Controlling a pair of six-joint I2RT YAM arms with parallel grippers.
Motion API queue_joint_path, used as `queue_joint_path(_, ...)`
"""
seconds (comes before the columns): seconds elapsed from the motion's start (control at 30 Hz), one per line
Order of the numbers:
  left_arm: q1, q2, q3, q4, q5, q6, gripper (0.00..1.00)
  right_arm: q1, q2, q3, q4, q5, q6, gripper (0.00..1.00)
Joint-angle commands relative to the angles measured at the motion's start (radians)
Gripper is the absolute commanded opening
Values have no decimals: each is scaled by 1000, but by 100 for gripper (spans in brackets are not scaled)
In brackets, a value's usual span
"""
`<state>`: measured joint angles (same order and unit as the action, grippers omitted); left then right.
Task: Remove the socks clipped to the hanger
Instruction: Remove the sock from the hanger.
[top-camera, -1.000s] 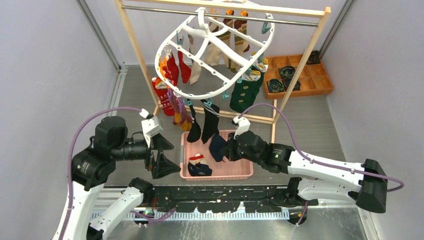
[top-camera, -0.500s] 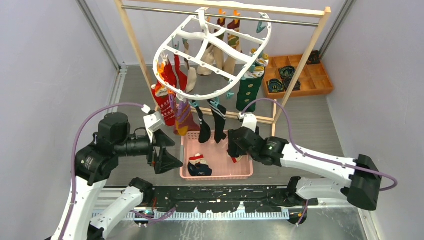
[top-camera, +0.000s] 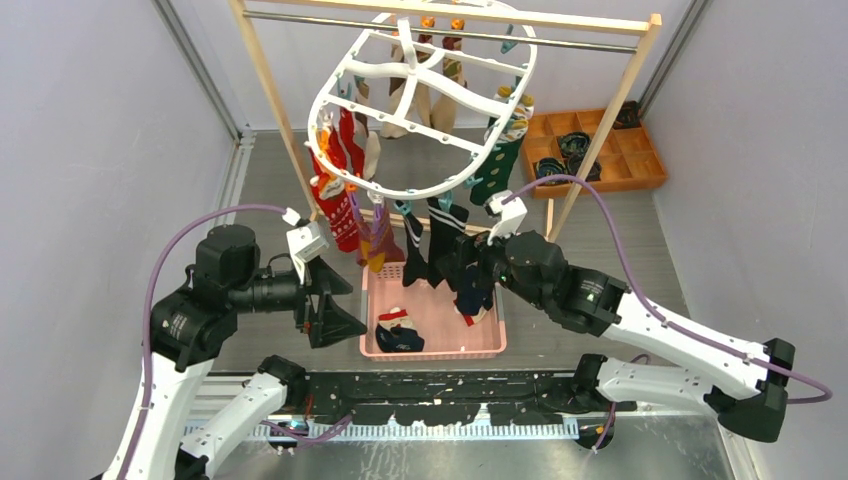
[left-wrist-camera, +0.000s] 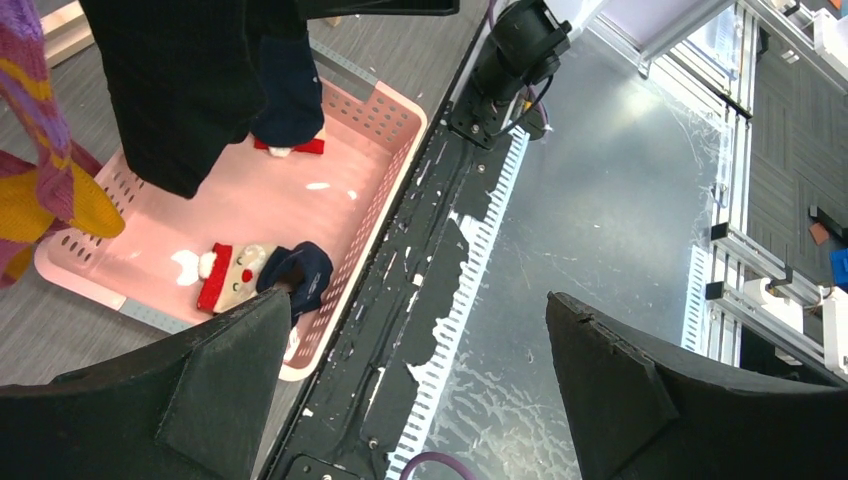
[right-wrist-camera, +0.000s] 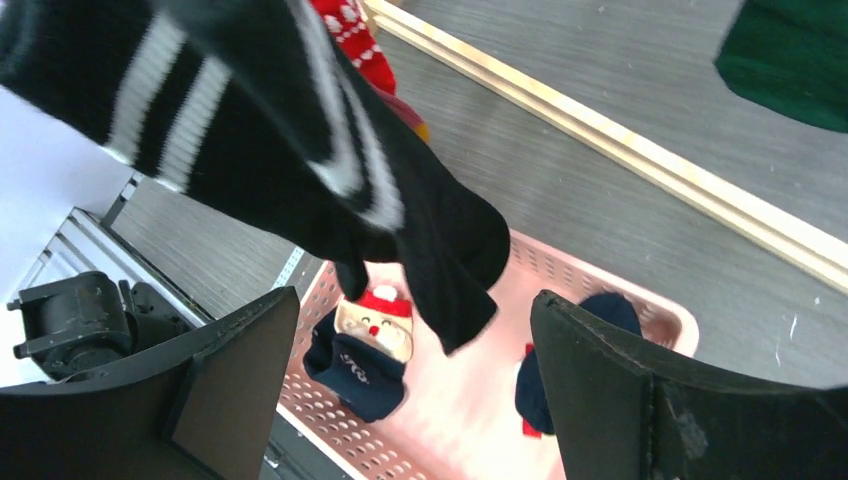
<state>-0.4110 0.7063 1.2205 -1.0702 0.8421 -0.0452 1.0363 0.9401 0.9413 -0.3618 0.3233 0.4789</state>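
Right wrist view: right gripper (right-wrist-camera: 412, 300) gapes empty, facing a hanging black striped sock (right-wrist-camera: 420, 230) above the pink basket (right-wrist-camera: 460, 400), probably so freed socks drop in; left gripper (left-wrist-camera: 417, 300) waits wide open.

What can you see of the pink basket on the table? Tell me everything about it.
The pink basket is a shallow rectangular tray, seemingly plastic, with rounded corners, a solid floor and rows of small holes through its low walls. It sits flat on the grey table, just beyond the black base rail, below the hanging black striped socks. Inside lie a navy sock with a Santa face at the near left and a second navy sock with red trim toward the right.
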Motion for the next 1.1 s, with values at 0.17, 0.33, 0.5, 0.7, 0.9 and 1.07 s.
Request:
queue_joint_path(0.17,3,-9,41,17,44,-12,100,-5,112,31,263,23,-154,55)
queue_joint_path(0.33,3,-15,46,9,57,-10,99,6,98,39,278,-3,-101,1)
queue_joint_path(0.5,2,-19,40,10,74,-13,99,131,88,84,188,34,-80,1)
queue_joint_path(0.7,3,-18,40,24,97,-25,98,345,112,159,113,152,-57,1)
queue_joint_path(0.9,3,-20,32,49,129,-48,98,420,144,213,145,72,-24,1)
queue_joint_path(1.07,3,-32,12,73,136,-56,98,422,174,240,228,-71,-10,1)
